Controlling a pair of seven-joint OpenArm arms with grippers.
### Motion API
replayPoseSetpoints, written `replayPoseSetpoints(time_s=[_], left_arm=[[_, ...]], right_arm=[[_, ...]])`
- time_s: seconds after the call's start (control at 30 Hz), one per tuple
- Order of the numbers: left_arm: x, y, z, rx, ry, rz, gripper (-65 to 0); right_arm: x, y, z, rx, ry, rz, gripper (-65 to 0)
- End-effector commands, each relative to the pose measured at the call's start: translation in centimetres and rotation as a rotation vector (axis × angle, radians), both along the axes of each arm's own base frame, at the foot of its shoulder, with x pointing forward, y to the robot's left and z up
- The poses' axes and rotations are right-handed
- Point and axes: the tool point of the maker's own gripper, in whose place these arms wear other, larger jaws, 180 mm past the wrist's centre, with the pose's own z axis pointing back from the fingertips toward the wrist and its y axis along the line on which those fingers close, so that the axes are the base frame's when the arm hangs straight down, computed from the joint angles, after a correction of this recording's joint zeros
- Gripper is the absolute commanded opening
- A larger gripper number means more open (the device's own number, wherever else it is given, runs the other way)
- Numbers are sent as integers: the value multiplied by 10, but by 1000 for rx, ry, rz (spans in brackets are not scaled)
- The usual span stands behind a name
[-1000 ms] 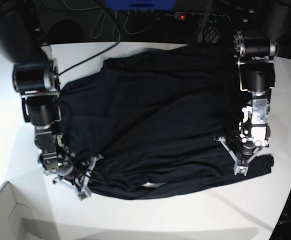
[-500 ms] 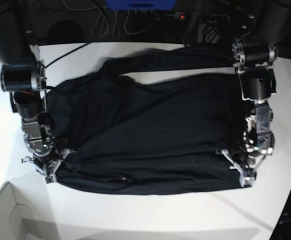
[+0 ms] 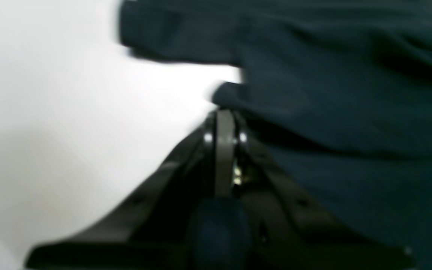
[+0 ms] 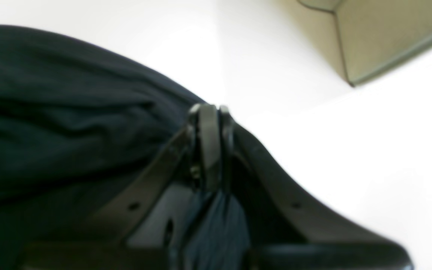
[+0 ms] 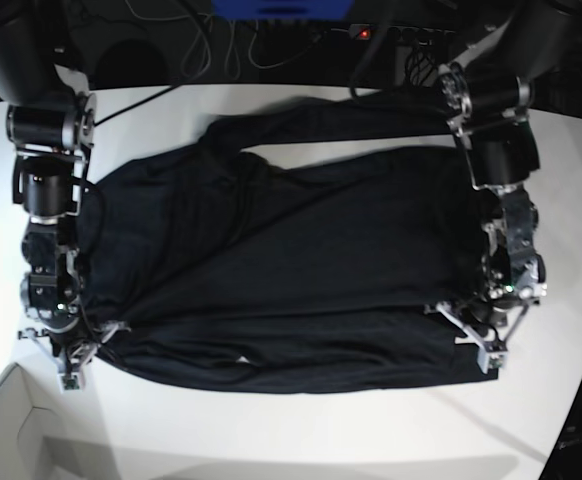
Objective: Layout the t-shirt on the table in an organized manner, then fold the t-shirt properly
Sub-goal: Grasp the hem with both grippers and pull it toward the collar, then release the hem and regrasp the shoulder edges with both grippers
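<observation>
The black t-shirt (image 5: 301, 270) lies spread wide across the white table (image 5: 301, 435), its lower hem stretched between my two grippers. At the shirt's right front corner, my left gripper (image 5: 488, 353) is shut on the t-shirt. In the left wrist view its fingertips (image 3: 223, 118) are pressed together, with dark cloth (image 3: 351, 112) beside them. My right gripper (image 5: 69, 372) is shut on the t-shirt at the left front corner. The right wrist view shows the closed fingertips (image 4: 209, 112) with fabric (image 4: 51, 123) bunched to their left and pinched below.
A white box corner (image 5: 11, 435) sits at the front left, close to the right gripper, and also shows as the box (image 4: 381, 33) in the right wrist view. Cables (image 5: 221, 40) and a dark background run behind the table's far edge.
The right gripper has moved outward to the left and the left gripper slightly forward, both still holding the hem. The shirt has been pulled wider and flatter.
</observation>
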Motion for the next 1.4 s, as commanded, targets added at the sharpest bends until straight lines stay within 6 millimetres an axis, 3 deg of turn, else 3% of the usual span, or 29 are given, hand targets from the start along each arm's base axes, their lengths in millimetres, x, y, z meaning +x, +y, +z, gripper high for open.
replayPoseSetpoints(time_s=[0.0,0.17,0.4,0.5,0.6,0.7,0.87,0.97,1.1,1.37], left_arm=[[12,7,28,19,-71,10,-647],[-24,7,36,64,-26,17,-647],[-111,12,46,187,24,6,-646],[-142,8,52,222,17,-9,-641],[-160,5,55,238,23,-20,-640],[-179,3,42,237,70,-32,-618],[-190,7,21,134,110,-5,-480],[-189,15,10,2,107,51,-421],[-174,20,-4,-119,109,102,-414],[-157,19,-28,-173,112,121,-414]], right_arm=[[9,-1,26,-11,-56,18,-650],[-31,9,30,-91,42,69,-650],[-116,40,34,-228,144,216,-645],[-150,59,32,-229,158,237,-581],[-176,72,29,-219,163,260,-510],[-199,83,18,-191,194,271,-448],[-226,86,-4,-162,268,270,-420],[-232,71,-6,-141,274,200,-414],[-239,45,-14,-109,282,98,-369],[-263,42,-52,-66,335,113,-290]])
